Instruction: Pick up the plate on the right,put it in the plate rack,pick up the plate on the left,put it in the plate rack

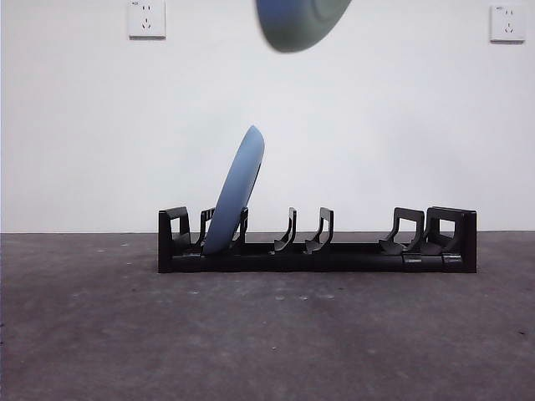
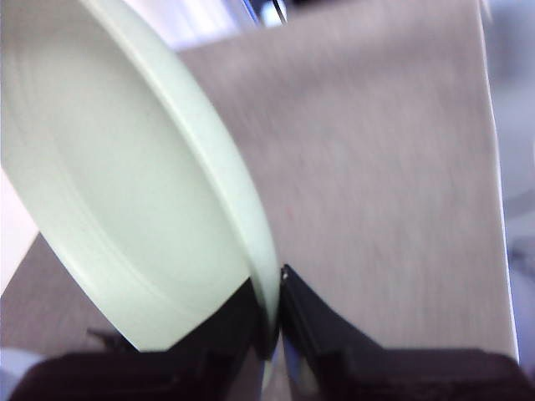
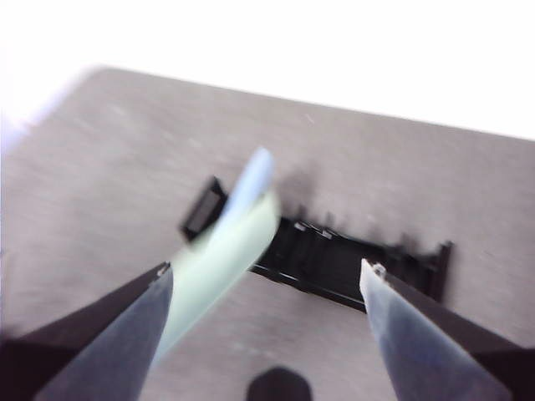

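Observation:
The plate rack (image 1: 318, 251) stands on the table, long, low and black. A blue plate (image 1: 238, 188) leans upright between its left prongs. A pale green plate (image 1: 297, 21) hangs high above the rack, cut off by the front view's top edge. My left gripper (image 2: 276, 309) is shut on the rim of this green plate (image 2: 125, 192). My right gripper (image 3: 267, 269) is open and holds nothing, high above the table. Its view looks down on the rack (image 3: 351, 267), the blue plate (image 3: 255, 175) and the green plate (image 3: 221, 259). Neither gripper shows in the front view.
The dark grey table (image 1: 267, 334) stretches in front of the rack. A white wall behind carries two sockets (image 1: 146, 18) (image 1: 507, 22). The rack's middle and right prongs (image 1: 322, 230) hold nothing.

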Motion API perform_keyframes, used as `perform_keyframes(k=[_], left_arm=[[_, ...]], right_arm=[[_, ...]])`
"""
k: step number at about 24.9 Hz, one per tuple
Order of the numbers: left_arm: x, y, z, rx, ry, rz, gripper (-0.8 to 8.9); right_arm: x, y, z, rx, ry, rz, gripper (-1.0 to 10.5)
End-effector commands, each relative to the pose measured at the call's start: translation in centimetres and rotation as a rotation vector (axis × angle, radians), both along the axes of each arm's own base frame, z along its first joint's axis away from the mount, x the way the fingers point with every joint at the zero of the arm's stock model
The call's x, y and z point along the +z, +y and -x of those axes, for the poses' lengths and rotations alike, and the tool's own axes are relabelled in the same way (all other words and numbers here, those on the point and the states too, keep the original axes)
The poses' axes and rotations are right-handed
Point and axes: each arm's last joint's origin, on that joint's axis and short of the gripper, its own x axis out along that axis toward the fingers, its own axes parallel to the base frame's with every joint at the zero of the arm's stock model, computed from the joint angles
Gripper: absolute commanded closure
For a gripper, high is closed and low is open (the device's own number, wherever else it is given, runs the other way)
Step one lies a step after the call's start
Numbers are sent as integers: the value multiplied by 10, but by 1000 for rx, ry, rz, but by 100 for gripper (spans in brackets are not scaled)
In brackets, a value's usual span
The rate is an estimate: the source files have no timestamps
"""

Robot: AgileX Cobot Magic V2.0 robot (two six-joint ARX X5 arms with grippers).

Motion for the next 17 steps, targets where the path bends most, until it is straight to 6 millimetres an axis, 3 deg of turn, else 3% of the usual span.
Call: perform_keyframes(k=[1, 5, 17], left_arm=[[5, -2, -15, 59, 92, 184, 822], [0, -10, -36, 112, 141, 269, 822], [-49, -53, -100, 248, 201, 375, 822]], right_arm=[[2, -14, 24, 53, 0, -41, 551], [1, -29, 47, 97, -15, -81, 436], [-44, -53, 83, 116, 83, -99, 437]])
